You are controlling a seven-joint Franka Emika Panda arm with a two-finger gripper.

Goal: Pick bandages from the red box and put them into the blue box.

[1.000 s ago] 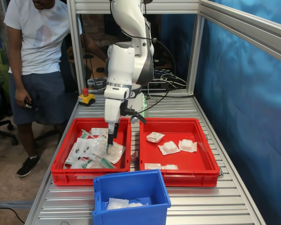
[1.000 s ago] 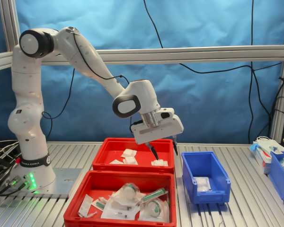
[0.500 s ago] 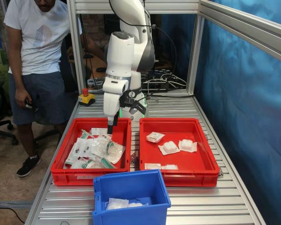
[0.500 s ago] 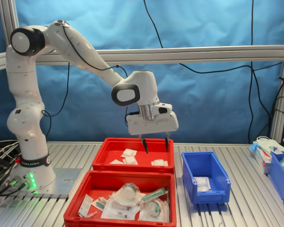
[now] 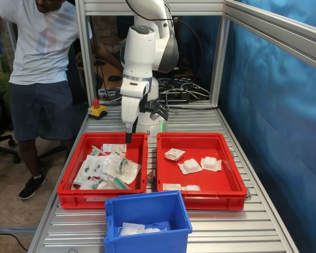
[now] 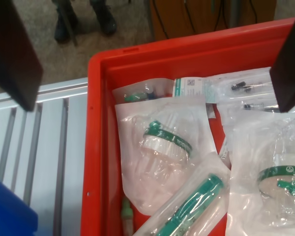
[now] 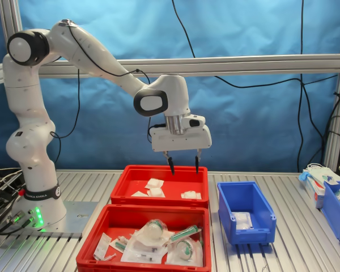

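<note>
Two shallow red trays stand side by side. The red box (image 5: 229, 182) (image 7: 158, 171) with the bandages (image 5: 190, 166) (image 7: 154, 183) is on the first exterior view's right. The other red tray (image 5: 68, 182) (image 7: 96, 235) (image 6: 101, 147) holds clear packets of syringes and tubing. My gripper (image 5: 128, 138) (image 7: 184, 164) (image 6: 152, 98) hangs open and empty above that tray's front end, well clear of the packets. The blue box (image 5: 147, 213) (image 7: 246, 201) sits on the table in front of the trays in the first exterior view, with a wrapped bandage (image 5: 132, 229) (image 7: 242, 220) inside.
A person stands beside the table at the first exterior view's left. A yellow stop button (image 5: 97, 109) sits behind the trays. Aluminium frame posts (image 5: 84, 63) ring the table. Another blue bin (image 7: 337, 207) and a white carton (image 7: 320, 181) stand at the second exterior view's right.
My gripper has risen higher above the tray of syringe packets and drawn back toward its rear edge, holding nothing. The person has shifted slightly.
</note>
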